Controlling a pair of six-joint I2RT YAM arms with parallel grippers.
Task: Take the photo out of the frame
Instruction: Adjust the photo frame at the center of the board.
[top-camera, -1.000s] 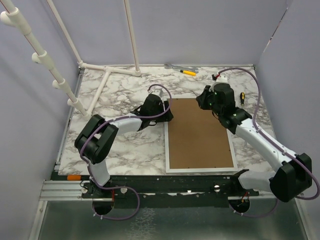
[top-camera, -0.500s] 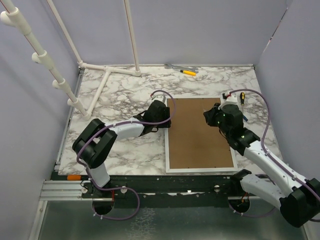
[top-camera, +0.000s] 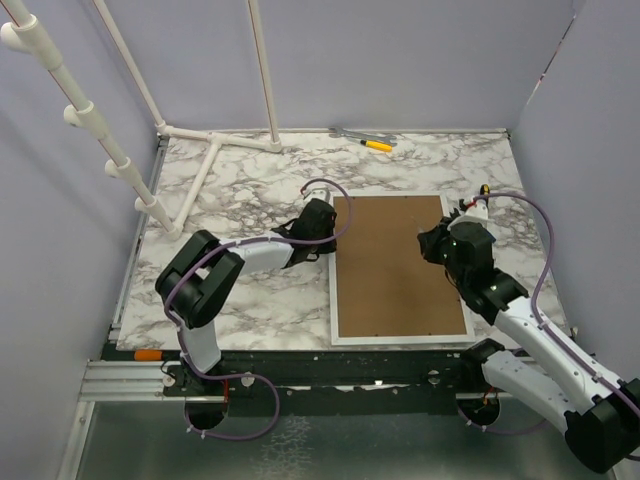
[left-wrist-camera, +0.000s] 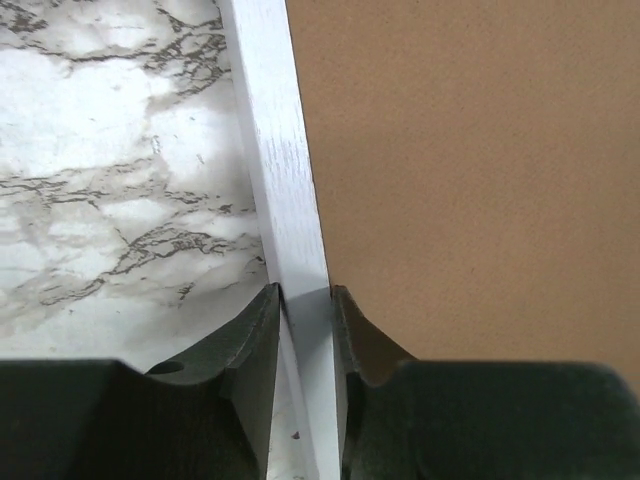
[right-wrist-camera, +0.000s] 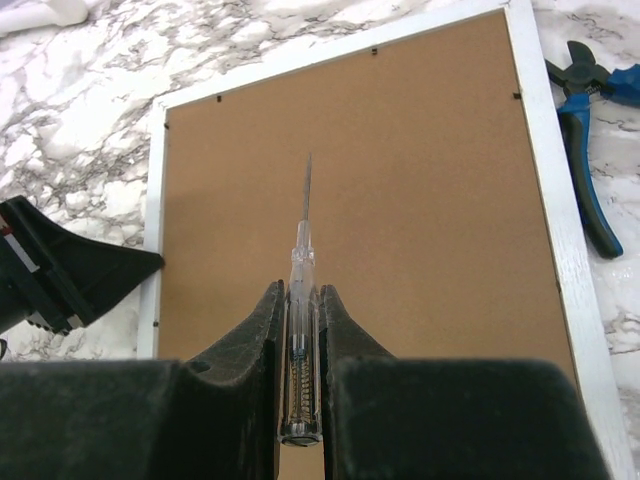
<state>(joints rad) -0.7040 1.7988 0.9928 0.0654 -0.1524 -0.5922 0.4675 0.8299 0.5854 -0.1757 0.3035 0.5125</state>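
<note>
The frame (top-camera: 400, 340) lies face down on the marble table, its brown back (top-camera: 395, 260) up. The photo is hidden under that back. My left gripper (top-camera: 328, 232) is shut on the frame's white left rail (left-wrist-camera: 275, 150), one finger on each side; in the left wrist view the gripper (left-wrist-camera: 305, 300) straddles that rail. My right gripper (top-camera: 435, 243) hovers over the back's upper right part. In the right wrist view it (right-wrist-camera: 300, 295) is shut on a clear-handled screwdriver (right-wrist-camera: 302, 260), tip pointing across the brown back (right-wrist-camera: 420, 200). Small black tabs (right-wrist-camera: 373, 50) line the back's edge.
Blue-handled pliers (right-wrist-camera: 590, 130) lie on the marble just right of the frame. A yellow-handled tool (top-camera: 377, 145) and a grey tool (top-camera: 350, 133) lie at the far edge. A white pipe stand (top-camera: 215, 150) occupies the far left. Walls enclose the table.
My right gripper has drawn back from the frame's far right corner towards the near side, over the brown back, screwdriver in it. My left gripper has shifted slightly nearer along the left rail.
</note>
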